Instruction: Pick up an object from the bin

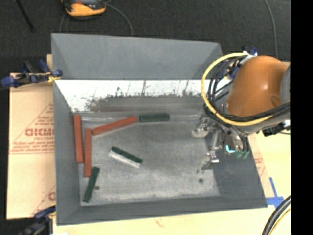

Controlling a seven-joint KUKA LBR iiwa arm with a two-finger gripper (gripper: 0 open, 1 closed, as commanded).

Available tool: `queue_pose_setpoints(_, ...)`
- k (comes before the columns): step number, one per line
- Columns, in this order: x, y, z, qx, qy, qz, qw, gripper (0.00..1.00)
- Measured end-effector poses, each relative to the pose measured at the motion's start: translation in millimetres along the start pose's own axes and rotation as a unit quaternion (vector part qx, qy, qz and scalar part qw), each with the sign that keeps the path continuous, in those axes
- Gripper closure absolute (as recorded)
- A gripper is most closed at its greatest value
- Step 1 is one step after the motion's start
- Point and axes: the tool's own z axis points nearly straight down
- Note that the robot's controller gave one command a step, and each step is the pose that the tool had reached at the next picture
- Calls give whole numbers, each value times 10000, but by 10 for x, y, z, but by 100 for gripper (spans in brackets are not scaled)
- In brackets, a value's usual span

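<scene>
Fingers hang over bare floor by the bin's right wall, holding nothing visible; their spread cannot be told. The nearest thing, a grey-and-green block, lies mid-floor, well apart. Red sticks hug the left edge, probably harder to grasp.

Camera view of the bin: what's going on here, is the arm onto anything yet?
Not yet, by the look of it. The gripper is low over bare floor at the right of the grey bin, with no object seen in it. The things lie to its left: three red-brown bars, a dark green bar by the back wall, another at front left, and a silver-and-green block mid-floor.
</scene>
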Motion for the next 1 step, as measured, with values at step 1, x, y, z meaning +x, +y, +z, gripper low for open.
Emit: queue_pose_setpoints(1,-16,1,-40,5,-40,-9,10000,0)
